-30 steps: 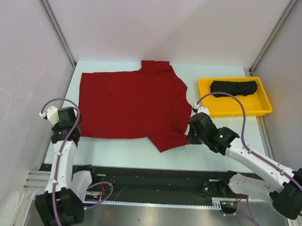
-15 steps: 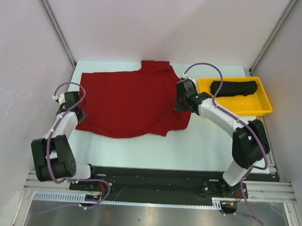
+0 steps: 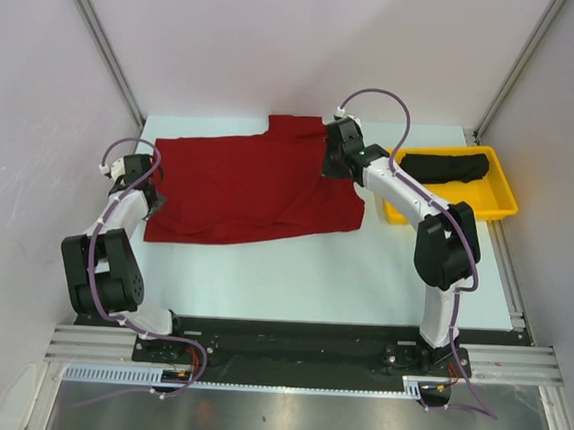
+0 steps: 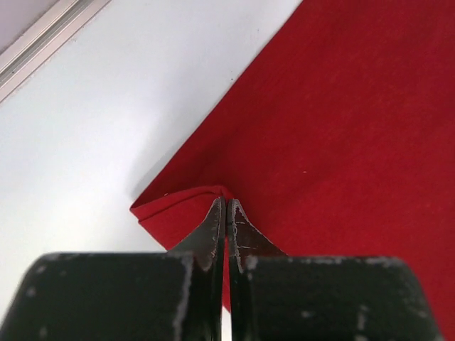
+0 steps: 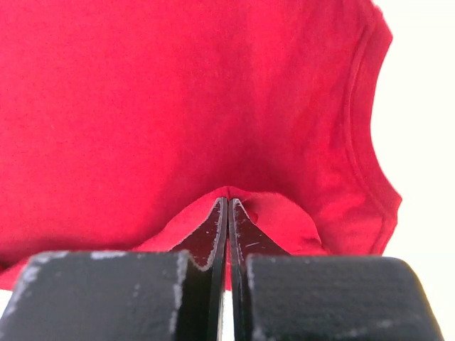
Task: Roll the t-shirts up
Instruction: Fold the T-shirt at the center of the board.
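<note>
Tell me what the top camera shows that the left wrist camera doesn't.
Only the top view: the black t-shirt lying in the yellow tray, and the right claw at the right side of the red t-shirt. Only the left wrist view: up close, the left claw pinched shut on a folded red corner. Both: the red t-shirt on the white table.
</note>
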### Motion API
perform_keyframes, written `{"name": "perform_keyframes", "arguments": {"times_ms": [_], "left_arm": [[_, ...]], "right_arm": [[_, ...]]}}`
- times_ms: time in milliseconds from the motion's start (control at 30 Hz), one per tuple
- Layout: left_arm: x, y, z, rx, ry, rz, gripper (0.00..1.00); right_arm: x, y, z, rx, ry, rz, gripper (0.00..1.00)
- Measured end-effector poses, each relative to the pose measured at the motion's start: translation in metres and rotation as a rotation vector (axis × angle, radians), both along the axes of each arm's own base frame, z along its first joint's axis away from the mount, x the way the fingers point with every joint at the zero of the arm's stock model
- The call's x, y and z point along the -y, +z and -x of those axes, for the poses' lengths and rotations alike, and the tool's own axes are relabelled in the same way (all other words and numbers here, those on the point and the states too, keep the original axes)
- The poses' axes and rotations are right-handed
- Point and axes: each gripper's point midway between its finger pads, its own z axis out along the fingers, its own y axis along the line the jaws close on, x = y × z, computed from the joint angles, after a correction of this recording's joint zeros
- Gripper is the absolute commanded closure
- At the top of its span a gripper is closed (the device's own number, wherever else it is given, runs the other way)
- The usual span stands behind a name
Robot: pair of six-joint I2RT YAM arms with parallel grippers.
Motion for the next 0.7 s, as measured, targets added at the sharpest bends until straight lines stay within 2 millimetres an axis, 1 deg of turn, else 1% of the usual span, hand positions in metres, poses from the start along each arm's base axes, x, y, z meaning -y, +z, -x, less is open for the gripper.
{"name": "perform_keyframes", "arguments": {"times_ms": [100,200,367,567,700], "left_arm": [[-0.001,0.002,-0.005,0.013,0.013,0.007,1.00],[-0.001,0.000,-0.009,0.009,0.021,0.011,1.00],[-0.003,-0.003,-0.007,-0.008,0.036,0.009,1.00],[-0.005,-0.003,-0.004,-0.012,0.055,0.007,1.00],[-0.005,-0.002,-0.004,-0.008,0.057,0.007,1.00]], "right_arm": [[0.001,0.010,-0.012,0.030,-0.007,0.002,1.00],[0.007,0.012,-0.020,0.045,-0.019,0.007,1.00],[0.014,0.007,-0.026,0.045,-0.032,0.021,1.00],[0.023,0.005,-0.035,0.066,-0.050,0.017,1.00],[0.035,-0.008,-0.035,0.044,-0.065,0.020,1.00]]}}
